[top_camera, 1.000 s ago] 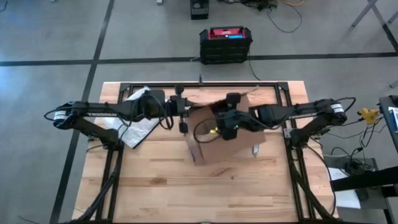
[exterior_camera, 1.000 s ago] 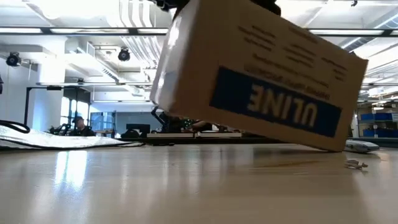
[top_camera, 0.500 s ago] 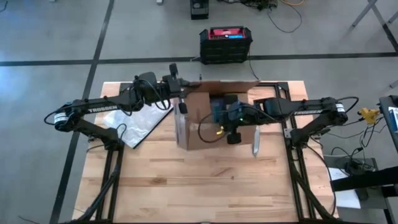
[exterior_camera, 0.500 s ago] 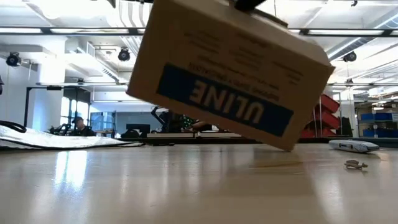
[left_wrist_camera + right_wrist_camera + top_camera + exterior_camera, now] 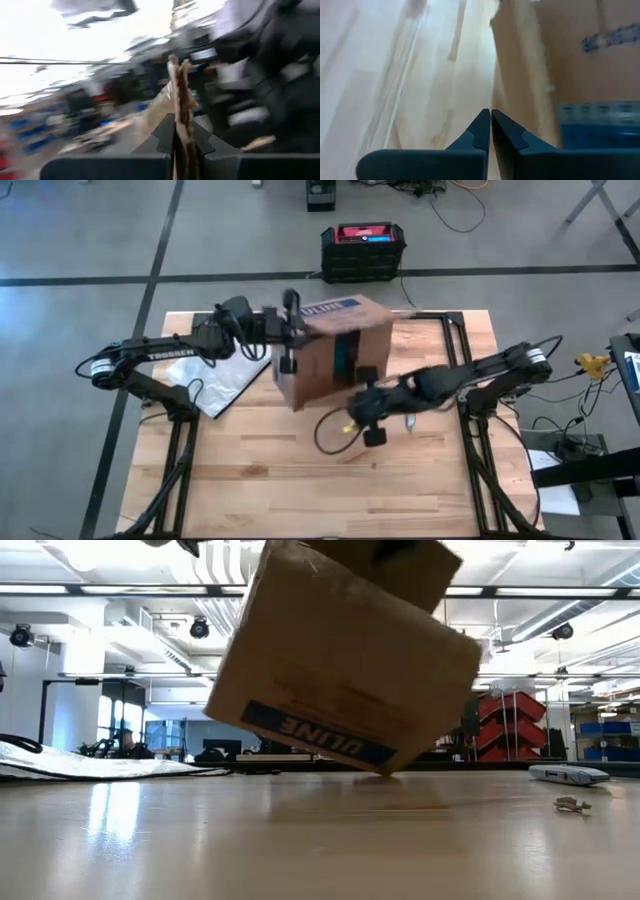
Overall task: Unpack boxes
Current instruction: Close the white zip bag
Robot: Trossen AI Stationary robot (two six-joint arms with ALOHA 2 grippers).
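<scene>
Hanging above the tabletop: cardboard box point(image 5: 330, 350), tilted, one lower corner nearest the wood; the low view shows it point(image 5: 340, 660) clear of the surface, "ULINE" band upside down.
Box contents: something blue, seen in the right wrist view.
Left gripper point(image 5: 290, 345): at the box's left edge; the wrist view shows its fingers point(image 5: 162, 135) pressed together on a thin cardboard flap point(image 5: 180, 95).
Right gripper point(image 5: 368, 415): well above the tabletop, near the box's front side, apart from it; fingers point(image 5: 480, 130) closed, pinching nothing.
Seen from above: clear plastic bag point(image 5: 225, 380) on the tabletop point(image 5: 300, 480) under the left arm; black-and-red case point(image 5: 362, 248) on the floor behind.
Seen best from the low view: small items point(image 5: 568, 775) at far right, too small to identify.
</scene>
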